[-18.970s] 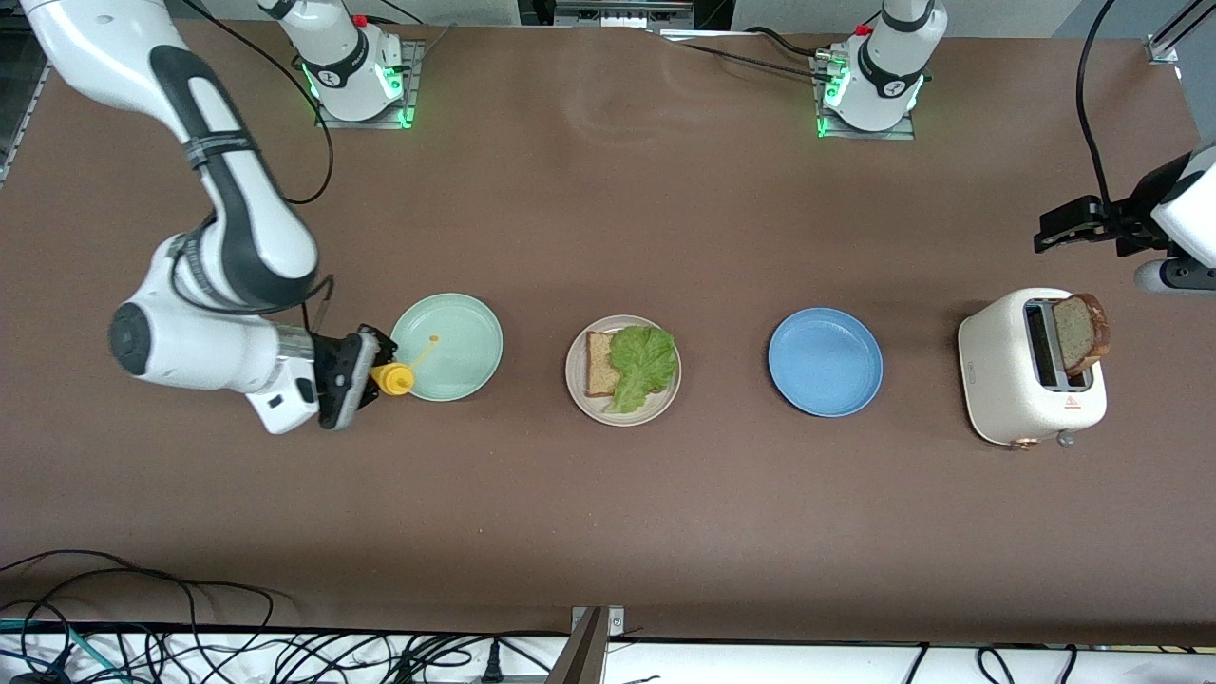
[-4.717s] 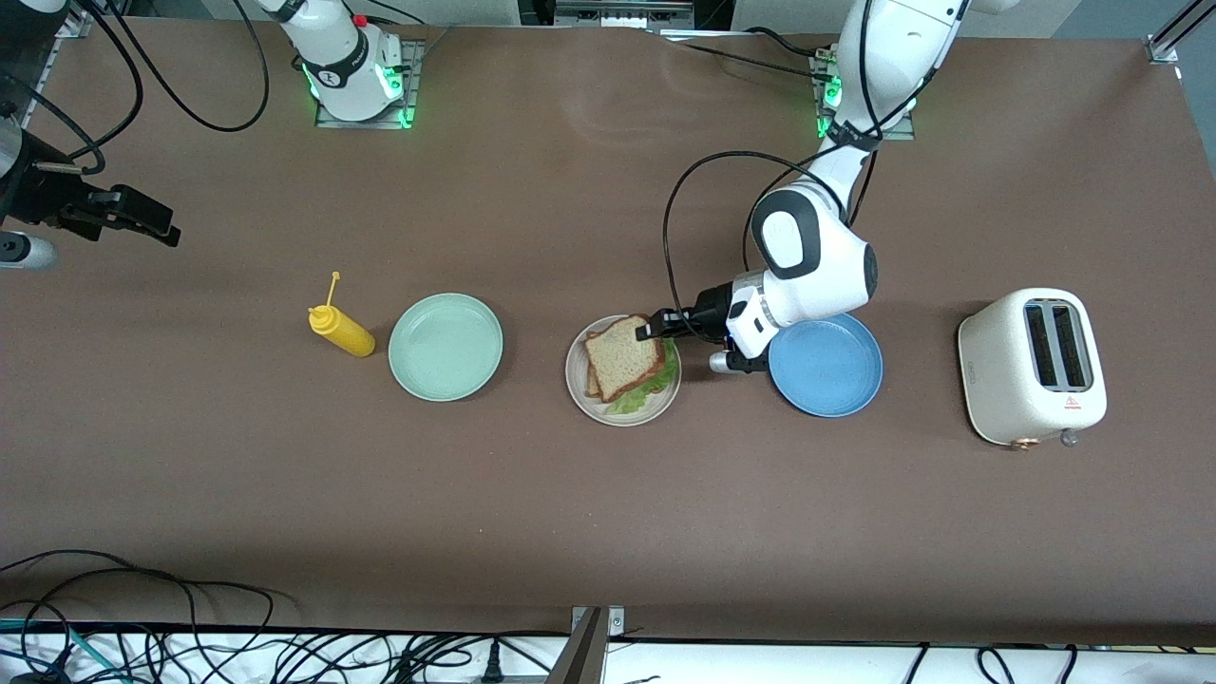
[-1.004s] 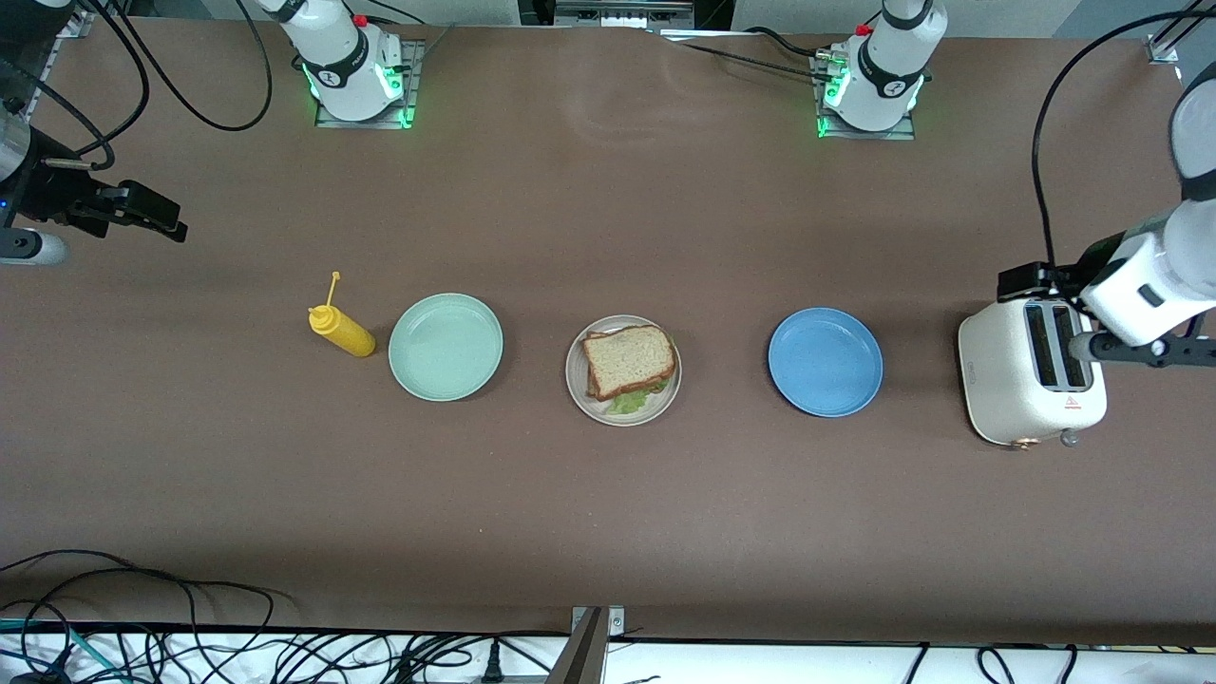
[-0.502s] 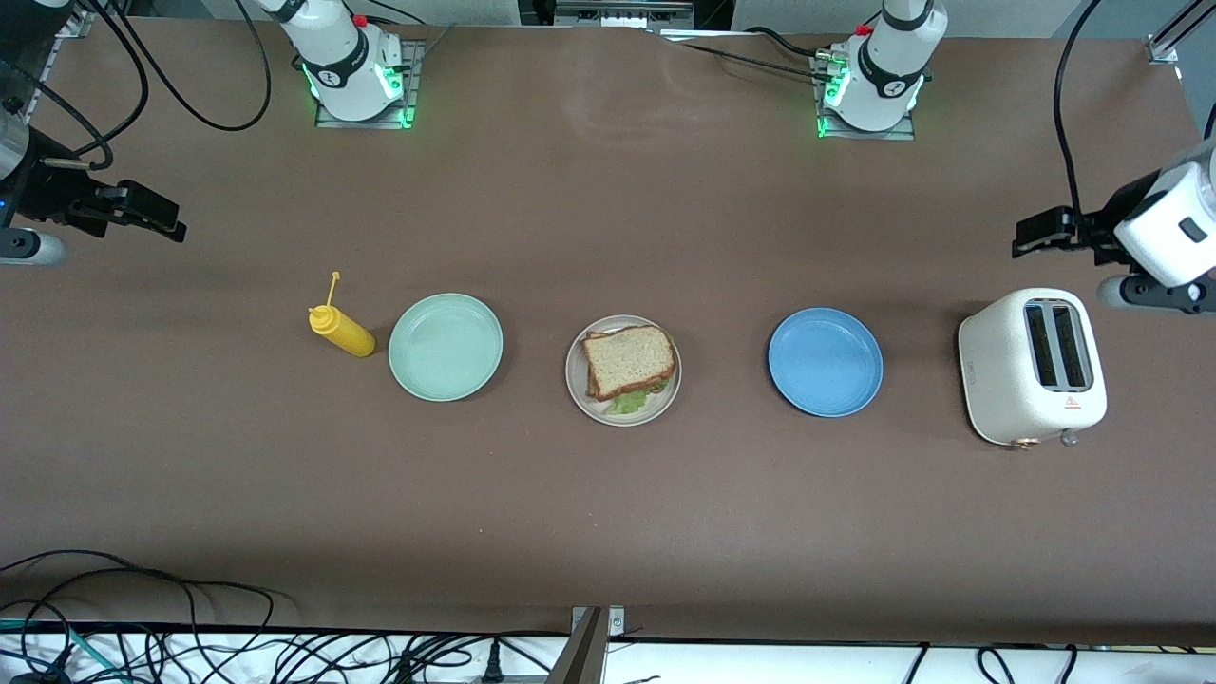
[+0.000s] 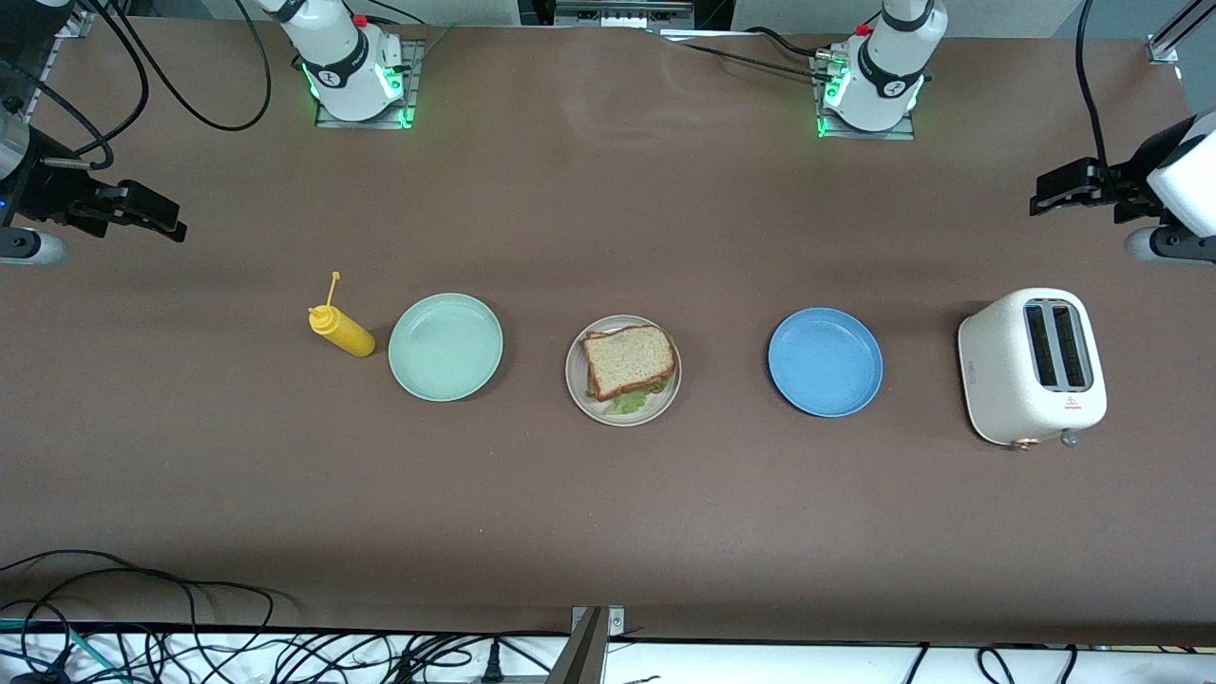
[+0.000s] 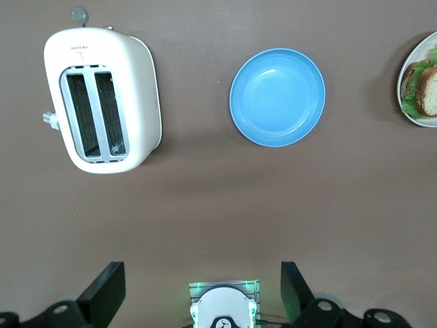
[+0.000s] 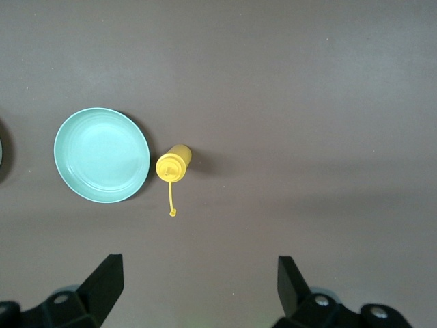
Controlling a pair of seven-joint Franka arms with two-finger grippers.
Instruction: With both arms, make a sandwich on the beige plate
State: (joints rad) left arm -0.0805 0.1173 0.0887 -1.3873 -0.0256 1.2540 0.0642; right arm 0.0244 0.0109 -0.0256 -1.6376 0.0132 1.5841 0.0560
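— So, what do the wrist cameras give me that the front one does not?

— I see both finger pairs spread wide and empty: left gripper point(image 6: 202, 295) above bare table near the white two-slot toaster point(image 5: 1033, 367), right gripper point(image 7: 198, 292) above bare table near the yellow squeeze bottle point(image 5: 340, 329).

— And the count?

— Three round plates: mint-green plate point(image 5: 446, 347), blue plate point(image 5: 825, 362), and the beige plate point(image 5: 622, 370) between them, carrying one sandwich point(image 5: 629, 361), grainy square bread, ruffled lettuce peeking out.
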